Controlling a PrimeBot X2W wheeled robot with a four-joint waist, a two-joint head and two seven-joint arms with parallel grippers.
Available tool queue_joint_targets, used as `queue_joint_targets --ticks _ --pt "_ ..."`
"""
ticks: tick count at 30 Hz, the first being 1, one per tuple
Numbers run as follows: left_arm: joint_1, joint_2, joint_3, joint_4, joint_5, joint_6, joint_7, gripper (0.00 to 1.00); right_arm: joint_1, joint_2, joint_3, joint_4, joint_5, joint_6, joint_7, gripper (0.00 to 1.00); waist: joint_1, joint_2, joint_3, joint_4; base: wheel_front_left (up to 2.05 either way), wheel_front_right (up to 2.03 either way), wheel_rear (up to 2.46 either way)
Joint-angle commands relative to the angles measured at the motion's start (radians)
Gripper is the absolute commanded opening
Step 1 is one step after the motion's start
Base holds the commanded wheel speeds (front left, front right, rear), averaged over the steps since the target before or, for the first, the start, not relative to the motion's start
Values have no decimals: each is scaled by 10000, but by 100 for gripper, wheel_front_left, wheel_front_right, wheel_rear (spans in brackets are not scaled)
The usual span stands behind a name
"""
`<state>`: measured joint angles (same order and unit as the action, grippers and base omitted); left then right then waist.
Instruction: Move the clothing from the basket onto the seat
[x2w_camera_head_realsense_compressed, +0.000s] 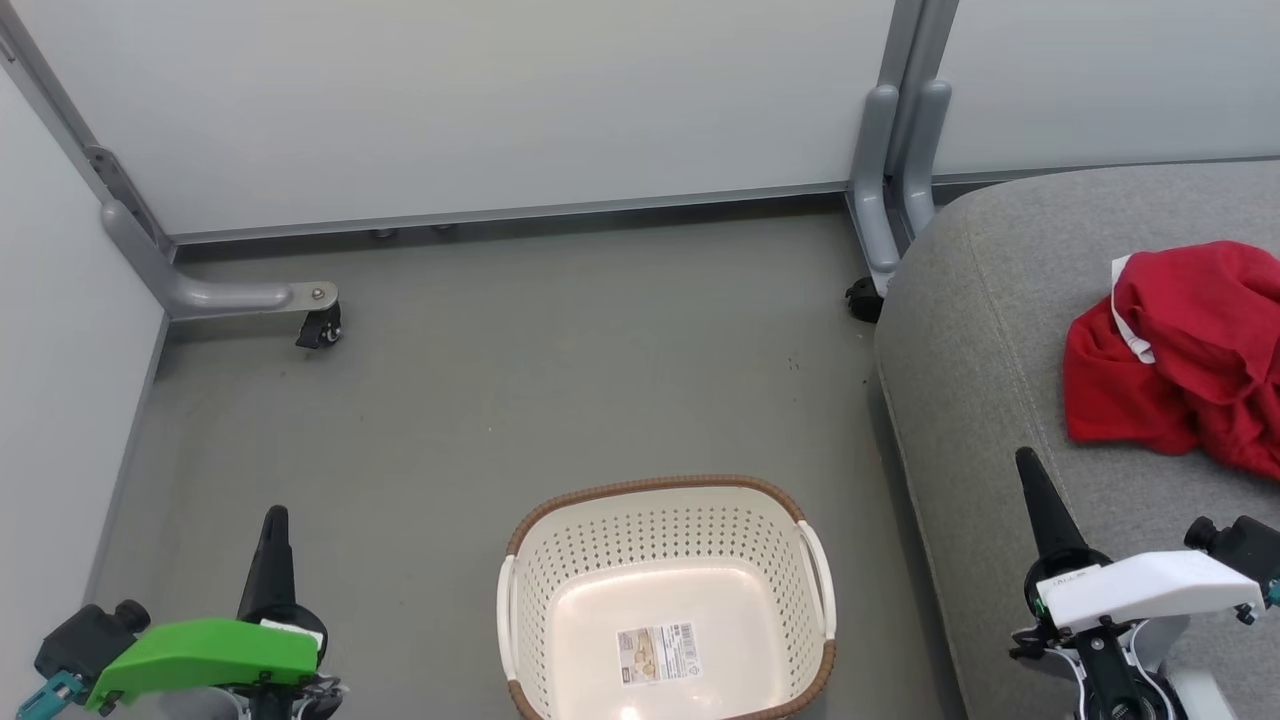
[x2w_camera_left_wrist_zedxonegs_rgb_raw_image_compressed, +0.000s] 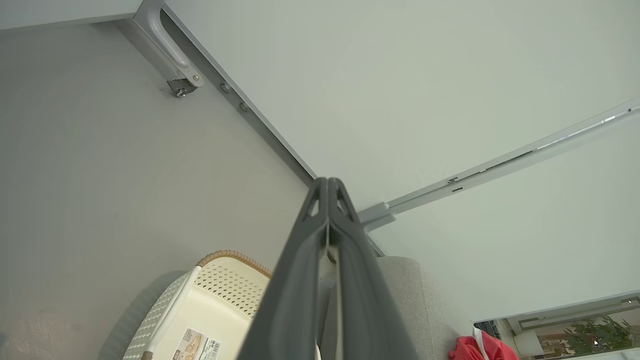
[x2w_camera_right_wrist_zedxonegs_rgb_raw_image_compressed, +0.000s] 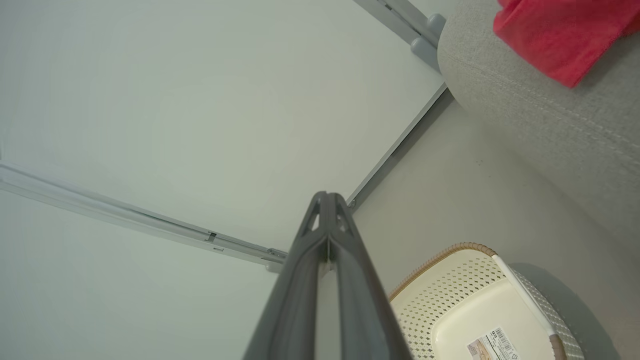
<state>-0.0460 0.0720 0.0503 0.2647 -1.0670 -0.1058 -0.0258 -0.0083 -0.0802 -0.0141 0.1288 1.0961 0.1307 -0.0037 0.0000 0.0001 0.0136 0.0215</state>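
The cream perforated basket (x2w_camera_head_realsense_compressed: 668, 590) with a brown rim stands on the floor at the bottom centre, with only a label sticker on its bottom. The red clothing (x2w_camera_head_realsense_compressed: 1180, 350) with white trim lies crumpled on the grey seat (x2w_camera_head_realsense_compressed: 980, 330) at the right. My left gripper (x2w_camera_head_realsense_compressed: 275, 525) is shut at the lower left, well left of the basket. Over the seat's front part, my right gripper (x2w_camera_head_realsense_compressed: 1030, 470) is shut, below the clothing and holding nothing. The left wrist view shows the basket (x2w_camera_left_wrist_zedxonegs_rgb_raw_image_compressed: 210, 305) and a bit of the clothing (x2w_camera_left_wrist_zedxonegs_rgb_raw_image_compressed: 475, 347); the right wrist view shows the basket (x2w_camera_right_wrist_zedxonegs_rgb_raw_image_compressed: 480, 305), clothing (x2w_camera_right_wrist_zedxonegs_rgb_raw_image_compressed: 560, 35) and seat (x2w_camera_right_wrist_zedxonegs_rgb_raw_image_compressed: 550, 120).
Pale partition panels (x2w_camera_head_realsense_compressed: 500, 100) close the back and left. Their grey feet with castors (x2w_camera_head_realsense_compressed: 318, 325) stand on the grey floor (x2w_camera_head_realsense_compressed: 500, 380), one at the left and one (x2w_camera_head_realsense_compressed: 862, 298) beside the seat's corner.
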Motion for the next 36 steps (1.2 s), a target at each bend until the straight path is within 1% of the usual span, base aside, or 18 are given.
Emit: queue_joint_targets --ticks 1,17,36 --pt "-275 -17 65 -108 -296 -55 73 0 -252 -72 -38 -24 279 5 36 0 0 -1 -2 -4 0 0 0" --pt "-421 -74 259 -145 -1862 -118 488 0 -491 -69 -197 334 1899 5 273 0 0 -1 -28 -57 0 0 0" --pt "-540 -130 431 -181 -3469 -186 903 0 -707 -45 -364 698 3509 4 529 0 0 -1 -58 -119 0 0 0"
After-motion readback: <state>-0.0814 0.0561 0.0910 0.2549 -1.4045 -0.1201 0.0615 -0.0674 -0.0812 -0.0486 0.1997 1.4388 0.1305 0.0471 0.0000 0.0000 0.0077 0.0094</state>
